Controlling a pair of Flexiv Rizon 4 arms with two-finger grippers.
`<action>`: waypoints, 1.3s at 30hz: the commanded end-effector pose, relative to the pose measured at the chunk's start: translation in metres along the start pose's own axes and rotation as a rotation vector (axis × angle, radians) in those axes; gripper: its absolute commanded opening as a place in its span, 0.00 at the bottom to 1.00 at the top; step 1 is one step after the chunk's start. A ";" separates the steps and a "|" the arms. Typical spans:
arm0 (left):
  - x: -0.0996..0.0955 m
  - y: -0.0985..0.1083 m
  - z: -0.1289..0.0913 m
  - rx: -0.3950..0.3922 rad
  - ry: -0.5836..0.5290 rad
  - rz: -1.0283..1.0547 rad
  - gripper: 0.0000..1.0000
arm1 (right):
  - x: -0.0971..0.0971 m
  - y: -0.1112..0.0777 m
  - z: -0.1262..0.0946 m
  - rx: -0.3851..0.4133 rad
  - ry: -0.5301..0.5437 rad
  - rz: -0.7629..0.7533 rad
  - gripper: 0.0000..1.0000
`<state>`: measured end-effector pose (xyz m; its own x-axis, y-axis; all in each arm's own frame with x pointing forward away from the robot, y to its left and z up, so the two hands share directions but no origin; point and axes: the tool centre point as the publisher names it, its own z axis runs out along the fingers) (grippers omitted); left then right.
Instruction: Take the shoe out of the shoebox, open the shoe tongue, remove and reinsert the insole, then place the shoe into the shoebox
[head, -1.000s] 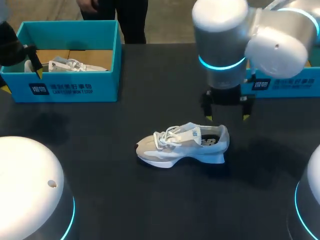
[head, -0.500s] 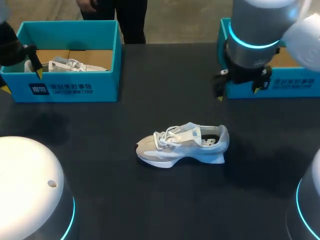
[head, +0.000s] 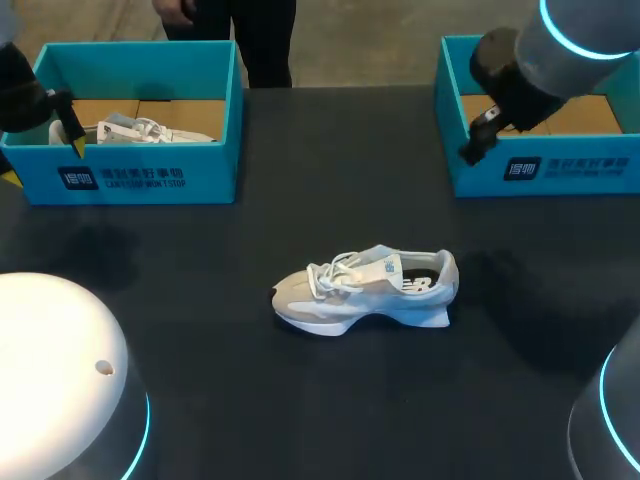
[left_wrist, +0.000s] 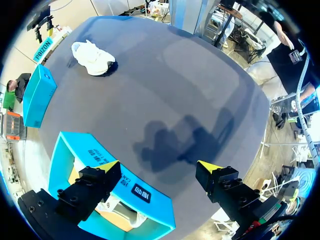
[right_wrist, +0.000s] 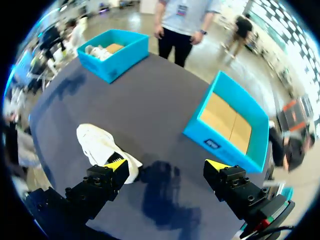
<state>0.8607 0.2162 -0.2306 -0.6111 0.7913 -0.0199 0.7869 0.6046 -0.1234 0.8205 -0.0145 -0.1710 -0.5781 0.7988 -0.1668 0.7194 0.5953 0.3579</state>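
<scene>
A pale grey-and-white shoe (head: 365, 288) lies on its sole in the middle of the dark bench (head: 300, 400), toe toward the left arm's side, outside both boxes, with a white logo on its dark insole and a small white tag on its tongue, too small to read. Each turquoise box carries a dark label with white print on its front wall. The left shoebox (head: 130, 180) holds a second shoe (head: 150, 130), while the right shoebox (head: 560, 170) shows a brown cardboard floor. The right arm (head: 540, 70) reaches over the near corner of the right shoebox. In its wrist view the right tool (right_wrist: 166, 163) is spread wide and grips nothing, the shoe under and beside one finger and the right shoebox ahead of the other. The left tool (left_wrist: 159, 165) is likewise spread and holds nothing, one finger above the left shoebox's wall, the other above bare bench. One second ago the right arm hung directly over the shoe's heel; it has since risen and swung away to the right shoebox, while the shoe and the left arm have not shifted.
</scene>
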 end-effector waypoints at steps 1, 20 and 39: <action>0.001 -0.001 0.000 -0.002 -0.001 0.000 1.00 | -0.017 -0.002 -0.003 -0.109 0.167 -0.321 1.00; 0.001 -0.001 0.000 -0.002 -0.001 0.000 1.00 | -0.027 0.002 -0.006 -0.137 0.197 -0.459 1.00; 0.001 -0.001 0.000 -0.002 -0.001 0.000 1.00 | -0.056 -0.046 0.013 -0.247 0.403 -0.777 1.00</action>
<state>0.8607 0.2163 -0.2305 -0.6113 0.7912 -0.0198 0.7868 0.6048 -0.1234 0.8242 -0.0727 -0.1838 -0.9877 0.0785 -0.1355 0.0156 0.9103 0.4137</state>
